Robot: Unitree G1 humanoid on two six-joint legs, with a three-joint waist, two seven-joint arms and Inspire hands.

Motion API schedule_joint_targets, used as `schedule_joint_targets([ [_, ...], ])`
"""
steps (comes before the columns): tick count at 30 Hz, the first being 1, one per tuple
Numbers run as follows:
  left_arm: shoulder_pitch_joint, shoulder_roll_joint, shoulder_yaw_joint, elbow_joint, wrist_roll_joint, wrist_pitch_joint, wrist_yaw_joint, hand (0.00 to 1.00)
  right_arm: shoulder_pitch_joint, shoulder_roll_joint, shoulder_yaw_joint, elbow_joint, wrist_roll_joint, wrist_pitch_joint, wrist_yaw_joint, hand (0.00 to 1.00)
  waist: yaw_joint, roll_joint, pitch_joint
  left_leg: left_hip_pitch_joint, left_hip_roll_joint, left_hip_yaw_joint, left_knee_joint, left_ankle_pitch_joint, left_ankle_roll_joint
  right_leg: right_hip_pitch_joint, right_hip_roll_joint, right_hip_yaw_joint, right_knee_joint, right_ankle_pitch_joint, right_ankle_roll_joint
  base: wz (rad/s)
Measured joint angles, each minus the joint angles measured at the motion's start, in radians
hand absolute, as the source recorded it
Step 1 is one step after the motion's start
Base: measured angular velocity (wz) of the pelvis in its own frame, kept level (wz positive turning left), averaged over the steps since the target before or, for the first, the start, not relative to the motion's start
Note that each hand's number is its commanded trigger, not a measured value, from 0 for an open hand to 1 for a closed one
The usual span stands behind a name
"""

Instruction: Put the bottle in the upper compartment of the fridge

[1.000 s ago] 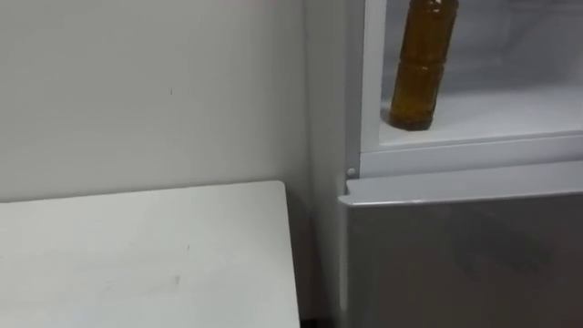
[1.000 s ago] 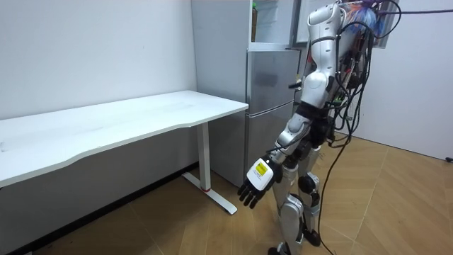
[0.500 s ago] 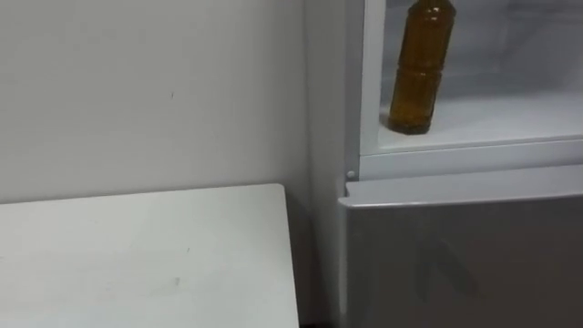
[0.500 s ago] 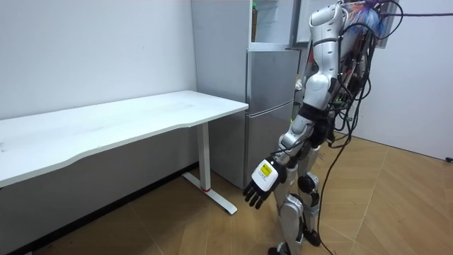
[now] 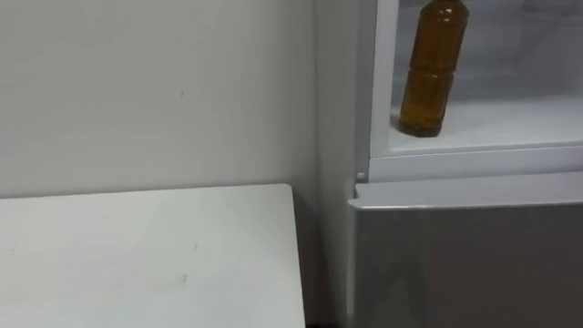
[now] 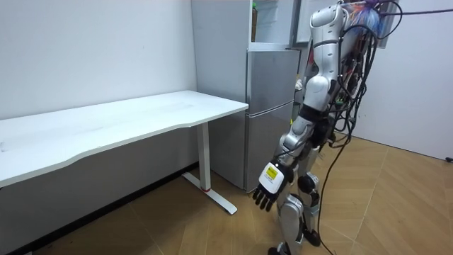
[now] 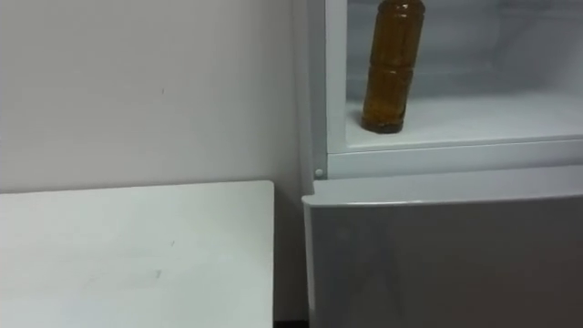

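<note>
One left hand (image 6: 270,185) low, fingers (image 6: 261,203) apparently relaxed.

No word, number or sign can be read here. The bottle (image 5: 432,73) on the shelf of the upper fridge (image 5: 474,165) has a ribbed brown body, and I cannot make out any letters on it. In the room view the left hand (image 6: 269,185) hangs beside the robot's leg with a small tag on its back. The tag has a yellow patch, but the print on it is too small to read.
</note>
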Motion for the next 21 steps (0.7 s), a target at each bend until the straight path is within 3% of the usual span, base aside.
schedule_joint_targets([
  [7, -0.001, -0.002, 0.001, 0.003, -0.028, 0.015, -0.020, 0.00, -0.031, 0.000, -0.004, 0.025, -0.026, 0.028, 0.072, 0.00, 0.002, -0.017, 0.0001, -0.019, 0.000, -0.008, 0.012, 0.000, 0.000, 0.002, 0.006, -0.020, -0.015, 0.003, -0.001, 0.06],
  [10, -0.006, -0.003, 0.004, 0.034, -0.103, 0.016, -0.021, 0.00, -0.049, 0.001, -0.007, 0.056, -0.014, 0.029, 0.073, 0.00, 0.002, -0.017, 0.0000, -0.013, 0.001, -0.008, 0.020, 0.000, 0.000, 0.015, 0.005, -0.017, -0.019, 0.003, -0.001, 0.00],
  [18, 0.014, -0.008, 0.088, 0.040, -0.165, 0.017, -0.038, 0.00, -0.036, 0.005, -0.078, 0.059, 0.082, 0.049, 0.079, 0.00, 0.018, -0.017, -0.0012, -0.012, 0.006, -0.006, 0.031, -0.003, -0.004, 0.024, 0.004, -0.019, -0.025, 0.001, -0.005, 0.01],
  [21, 0.013, -0.006, 0.149, 0.040, -0.164, 0.016, -0.037, 0.00, -0.032, 0.005, -0.177, 0.059, 0.111, 0.050, 0.067, 0.00, 0.016, -0.021, -0.0006, -0.007, 0.006, -0.005, 0.030, -0.003, -0.004, 0.030, 0.004, -0.021, -0.027, 0.001, -0.004, 0.02],
])
